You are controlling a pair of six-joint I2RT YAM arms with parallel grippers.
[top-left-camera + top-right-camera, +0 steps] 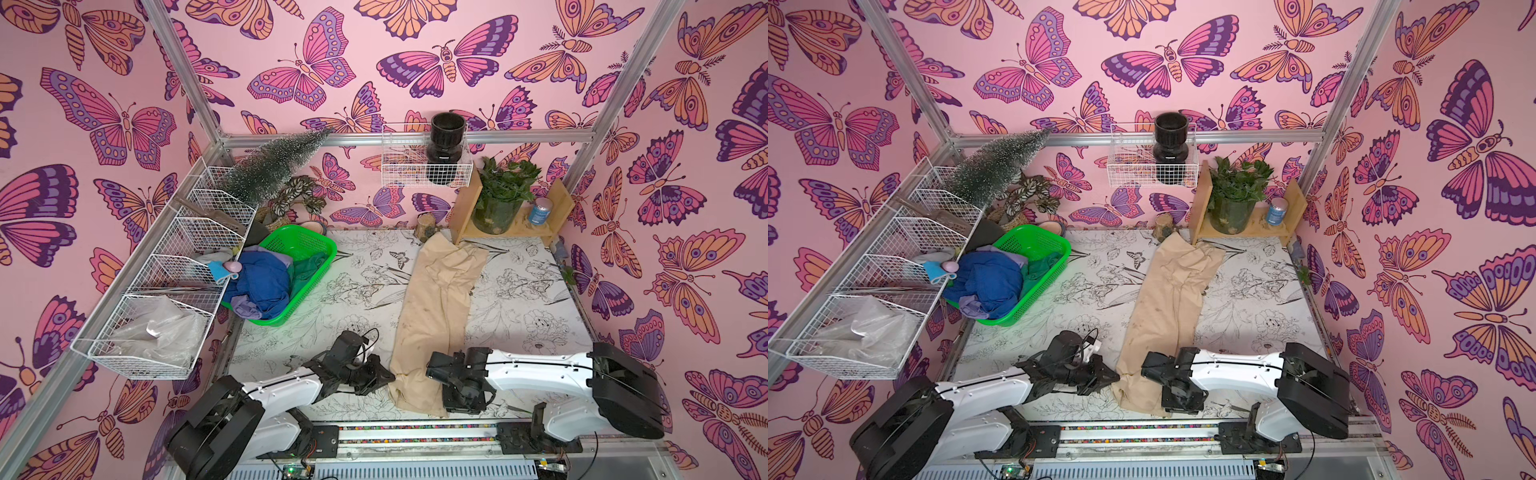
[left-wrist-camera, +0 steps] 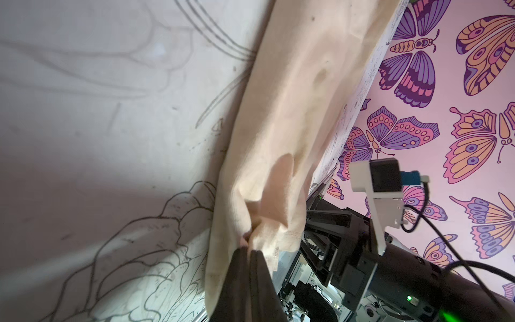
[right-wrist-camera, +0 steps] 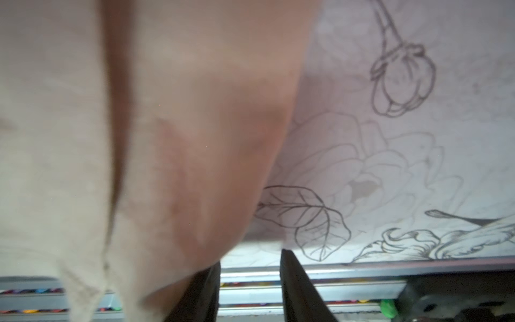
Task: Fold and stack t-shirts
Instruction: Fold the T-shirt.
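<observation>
You are looking down on a white surface [image 1: 519, 299] printed with black flower outlines, inside a booth with pink butterfly walls.

A beige t-shirt [image 1: 436, 307] lies on the surface as a long, narrow, wrinkled strip. In both top views it runs from the upper middle of the frame down to the lower middle, ending at the near edge of the surface [image 1: 1258, 307].

Your left tool [image 1: 388, 379] sits at the lower left edge of that strip. In the left wrist view its two dark fingers [image 2: 239, 267] are pressed together, with a bunch of the beige t-shirt [image 2: 292, 111] pinched at their tips.

Your right tool [image 1: 459, 401] is at the lower right edge of the strip, just beside the cloth. In the right wrist view its fingers [image 3: 292, 278] stand apart with nothing in the gap between them. The beige t-shirt [image 3: 167, 139] hangs blurred in front of one finger but is not gripped.

At the middle left of the frame a bright green basket [image 1: 291, 239] holds the other shirts in a heap. A blue t-shirt [image 1: 262, 282] lies on top, a lavender t-shirt [image 1: 245, 309] peeks out at the lower edge of the heap, and a dark green t-shirt [image 1: 309, 268] lies to its right.
</observation>
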